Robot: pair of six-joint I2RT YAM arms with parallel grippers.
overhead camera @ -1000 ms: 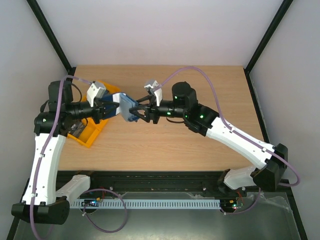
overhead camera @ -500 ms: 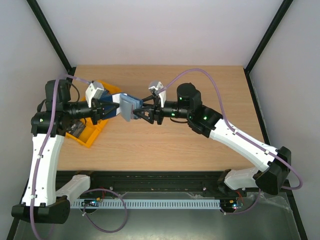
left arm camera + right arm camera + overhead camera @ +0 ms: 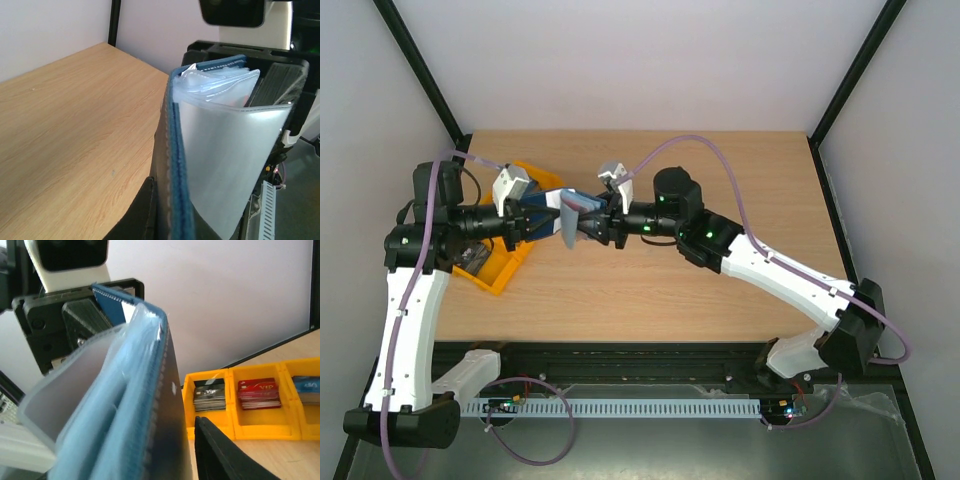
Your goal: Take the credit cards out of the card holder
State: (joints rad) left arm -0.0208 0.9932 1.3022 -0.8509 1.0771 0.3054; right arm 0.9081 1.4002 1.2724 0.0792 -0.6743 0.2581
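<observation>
1. Two grippers meet nose to nose above the table (image 3: pixel 720 180). The left gripper (image 3: pixel 550 222) is clamped on the navy cover of the card holder (image 3: pixel 569 222), which juts from its jaws clear of the wood.
2. Facing it, the right gripper (image 3: pixel 590 226) is pressed up to the holder's open side. One dark finger (image 3: pixel 220 450) lies just beside the cover and the other is hidden behind the sleeves, so whether it is pinching anything cannot be told.
3. Just ahead of the left fingertips the holder's clear sleeves fan out. No credit cards can be made out inside them.
4. Behind and below the left gripper sits the orange tray (image 3: pixel 500 268). Seen past the holder from the right wrist, its compartments hold a dark card lettered VIP (image 3: pixel 210 394), a red card (image 3: pixel 257 391) and a blue card (image 3: pixel 307 385).
5. Risk: the sleeves look soft and bunched. If the right jaws close on a whole sleeve instead of a card edge, the pull would go into the holder. That could drag the holder out of the left grip or let it drop to the table. The fingers are also close enough that a little more advance could knock the two grippers together.
6. Compared with a second ago, the right arm has pushed in towards the left one. Its fingers, then half open and already at the holder, are now against it. The left arm sits about where it was.
</observation>
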